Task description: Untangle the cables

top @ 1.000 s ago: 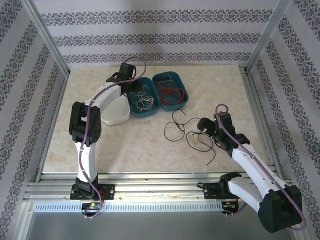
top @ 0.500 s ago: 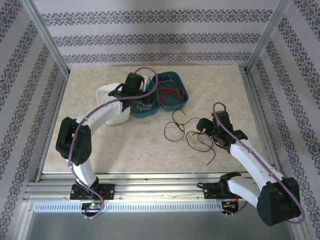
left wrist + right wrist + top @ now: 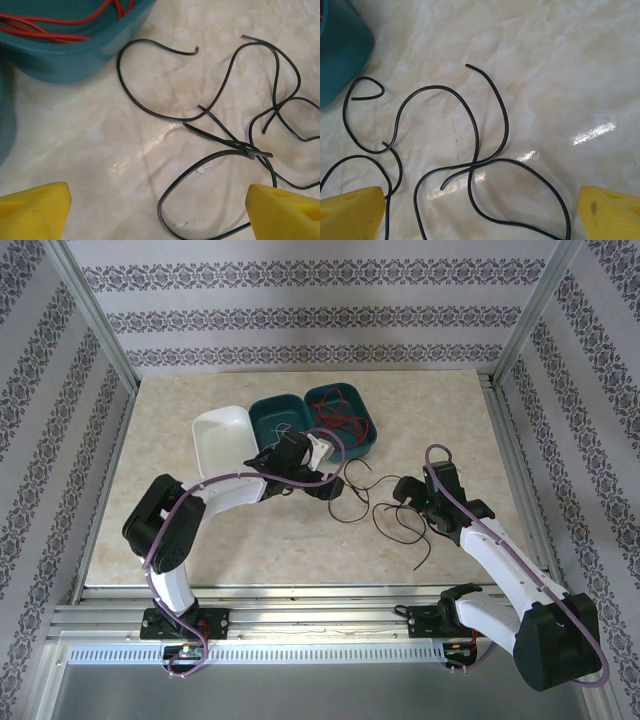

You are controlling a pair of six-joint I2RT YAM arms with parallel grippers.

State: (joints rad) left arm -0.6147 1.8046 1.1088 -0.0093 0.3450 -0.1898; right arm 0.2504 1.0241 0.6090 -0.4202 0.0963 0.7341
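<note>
Hovering wide open and empty, left end effector [image 3: 160,215] and right end effector [image 3: 480,215] alike, over black cables [image 3: 240,146] tangled on the counter [image 3: 100,140] beside the teal bin [image 3: 60,65] of red cables [image 3: 338,418], seemingly to pick one strand.

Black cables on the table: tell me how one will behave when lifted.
Probably floppy: the black cables lie in loose curls, so a lifted one should droop. They cross each other, so pulling one would likely drag its neighbours. Thin and flat on the table, they look light but hard to pinch.
</note>
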